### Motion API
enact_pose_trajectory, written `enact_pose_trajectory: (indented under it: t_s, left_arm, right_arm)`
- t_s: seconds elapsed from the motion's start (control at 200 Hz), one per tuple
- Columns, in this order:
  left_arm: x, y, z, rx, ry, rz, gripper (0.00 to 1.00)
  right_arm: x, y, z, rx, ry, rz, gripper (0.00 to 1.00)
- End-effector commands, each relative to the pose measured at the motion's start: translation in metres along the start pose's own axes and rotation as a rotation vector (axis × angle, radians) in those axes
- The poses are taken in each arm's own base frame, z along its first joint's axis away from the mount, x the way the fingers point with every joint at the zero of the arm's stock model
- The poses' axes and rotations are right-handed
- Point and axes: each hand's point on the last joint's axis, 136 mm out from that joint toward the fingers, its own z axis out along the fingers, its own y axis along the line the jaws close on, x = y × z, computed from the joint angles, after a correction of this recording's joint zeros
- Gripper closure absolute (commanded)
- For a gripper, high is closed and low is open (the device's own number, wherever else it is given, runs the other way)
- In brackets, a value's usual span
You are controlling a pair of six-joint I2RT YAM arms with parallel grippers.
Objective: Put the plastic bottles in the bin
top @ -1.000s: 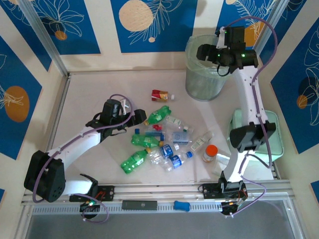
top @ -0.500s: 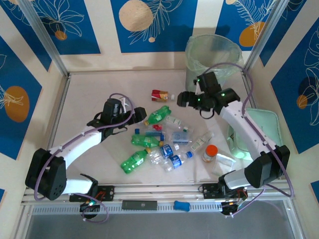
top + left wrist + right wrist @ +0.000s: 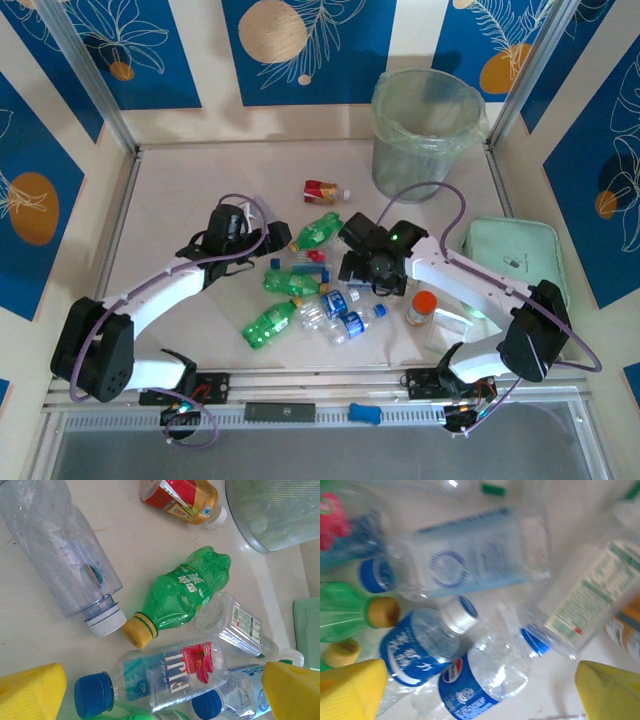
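The plastic bottles lie in a heap mid-table: green ones (image 3: 317,231), blue-labelled clear ones (image 3: 345,324) and a red-and-gold one (image 3: 322,191) lying apart toward the bin (image 3: 425,130), which stands at the back right. My left gripper (image 3: 278,240) hovers open at the heap's left edge; in its wrist view the gripper (image 3: 161,692) straddles a Fiji bottle (image 3: 165,672) without touching it, beside a green bottle (image 3: 187,592). My right gripper (image 3: 362,268) hangs open over the heap's right side. Between its fingertips (image 3: 351,690) lies a blue-labelled bottle (image 3: 482,677), not gripped.
A squat container with an orange cap (image 3: 422,306) stands right of the heap. The mint-green tray (image 3: 520,255) lies at the right edge. A small blue object (image 3: 365,412) rests on the front rail. Bare table stretches along the back left.
The right arm has swung from above the bin down and left to the heap, its jaws widening. The left arm has barely moved.
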Motion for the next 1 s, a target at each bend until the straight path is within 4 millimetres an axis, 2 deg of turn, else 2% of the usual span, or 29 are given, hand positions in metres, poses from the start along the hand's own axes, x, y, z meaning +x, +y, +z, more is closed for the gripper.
enact_pose_trajectory:
  t_s: [0.0, 0.24, 0.5, 0.855, 0.995]
  left_arm:
    - [-0.007, 0.001, -0.002, -0.002, -0.027, 0.026, 0.0]
    - [-0.009, 0.002, -0.002, -0.008, -0.025, 0.028, 0.0]
    - [-0.007, 0.004, -0.003, -0.012, -0.022, 0.018, 0.0]
    - [-0.007, 0.007, -0.01, -0.026, -0.035, 0.024, 0.0]
    - [-0.007, 0.007, -0.01, -0.024, -0.035, 0.019, 0.0]
  right_arm:
    - [0.013, -0.026, 0.009, 0.118, -0.002, 0.147, 0.02]
    - [0.023, -0.024, 0.03, 0.102, 0.025, 0.209, 0.01]
    - [0.021, -0.018, 0.04, 0.075, 0.016, 0.224, 0.01]
    - [0.024, -0.035, 0.05, 0.157, 0.017, 0.242, 0.0]
    - [0.019, -0.033, 0.058, 0.147, 0.01, 0.24, 0.0]
